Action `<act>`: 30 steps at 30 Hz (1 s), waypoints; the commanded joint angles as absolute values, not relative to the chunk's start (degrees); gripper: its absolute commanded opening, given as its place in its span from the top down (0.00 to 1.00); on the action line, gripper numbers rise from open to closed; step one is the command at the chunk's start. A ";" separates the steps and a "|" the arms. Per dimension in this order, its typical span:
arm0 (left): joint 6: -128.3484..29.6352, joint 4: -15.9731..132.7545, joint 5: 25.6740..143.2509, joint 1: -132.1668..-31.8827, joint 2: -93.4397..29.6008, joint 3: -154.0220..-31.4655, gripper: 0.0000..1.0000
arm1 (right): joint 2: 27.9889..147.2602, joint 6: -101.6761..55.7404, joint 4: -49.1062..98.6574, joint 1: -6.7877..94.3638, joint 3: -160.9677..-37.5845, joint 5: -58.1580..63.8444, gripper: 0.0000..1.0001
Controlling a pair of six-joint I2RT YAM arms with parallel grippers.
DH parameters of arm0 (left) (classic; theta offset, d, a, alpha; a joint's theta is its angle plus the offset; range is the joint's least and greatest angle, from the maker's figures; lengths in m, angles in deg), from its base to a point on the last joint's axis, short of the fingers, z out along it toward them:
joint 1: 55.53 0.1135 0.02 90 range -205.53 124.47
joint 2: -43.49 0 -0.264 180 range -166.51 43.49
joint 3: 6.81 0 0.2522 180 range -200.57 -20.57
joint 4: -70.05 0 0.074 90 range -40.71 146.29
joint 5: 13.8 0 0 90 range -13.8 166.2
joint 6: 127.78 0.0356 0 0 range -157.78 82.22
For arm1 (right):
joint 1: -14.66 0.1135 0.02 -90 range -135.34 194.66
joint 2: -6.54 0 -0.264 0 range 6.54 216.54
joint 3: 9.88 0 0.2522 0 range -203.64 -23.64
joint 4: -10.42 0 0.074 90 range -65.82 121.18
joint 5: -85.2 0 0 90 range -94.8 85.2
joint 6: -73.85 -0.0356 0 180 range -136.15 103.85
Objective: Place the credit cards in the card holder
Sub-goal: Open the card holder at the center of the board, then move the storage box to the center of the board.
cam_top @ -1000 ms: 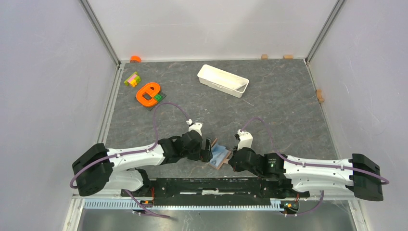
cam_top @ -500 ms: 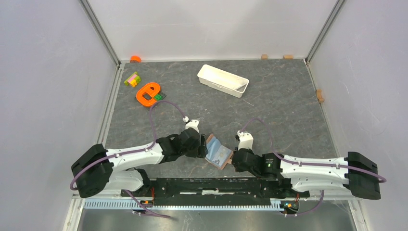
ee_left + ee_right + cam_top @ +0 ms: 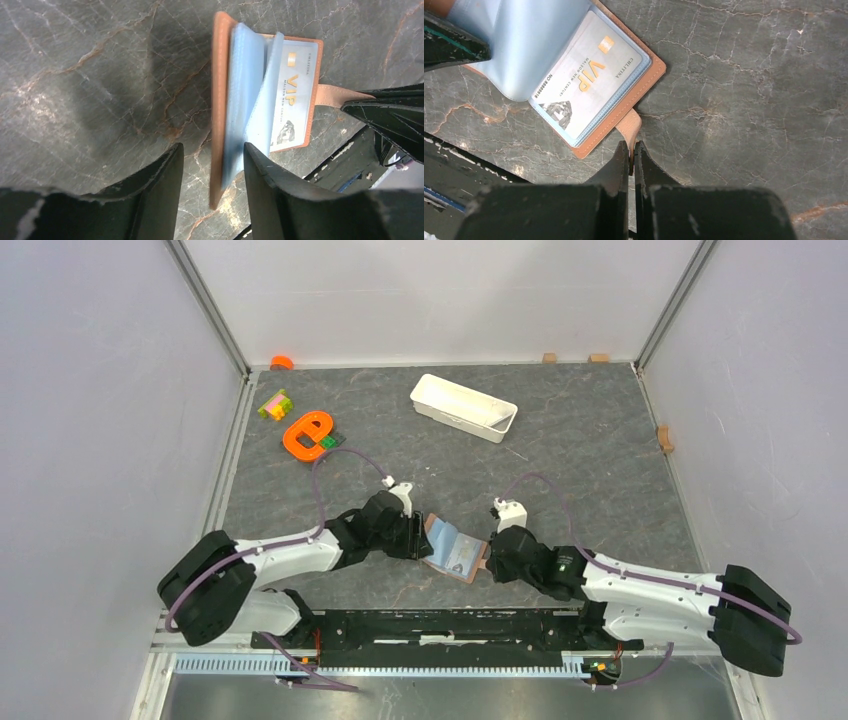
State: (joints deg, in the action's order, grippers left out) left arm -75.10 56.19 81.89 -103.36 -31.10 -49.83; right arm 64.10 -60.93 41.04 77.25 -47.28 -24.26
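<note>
card holder (image 3: 455,552): open on desk (image 3: 560,470), 6 o'clock, one card (image 3: 589,80) inside | right hand (image 3: 631,145): pinches its strap (image 3: 630,127) tight, likely to stop it sliding | left hand (image 3: 212,150): half open around its 9 o'clock cover (image 3: 217,100)

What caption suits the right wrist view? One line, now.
Right tool pinches the strap of the open card holder; a VIP card sits inside.
</note>
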 commanded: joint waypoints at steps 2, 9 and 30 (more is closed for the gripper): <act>-71.29 60.48 86.47 -100.92 -33.80 -50.00 0.56 | 64.22 -55.34 39.68 73.80 -47.37 -20.37 1.00; -73.87 61.80 87.71 -100.17 -32.02 -47.63 0.98 | 66.86 -47.52 44.96 64.06 -53.98 -19.87 0.71; -89.85 68.39 83.09 -100.17 -26.24 -41.76 0.98 | 101.84 -51.26 36.99 34.96 -95.00 -9.41 0.52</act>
State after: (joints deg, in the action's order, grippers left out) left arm -86.49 65.06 84.63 -100.32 -25.64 -42.14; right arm 97.85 -43.64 41.74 35.74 -91.21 -11.06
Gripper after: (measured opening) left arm 0.055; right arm 0.502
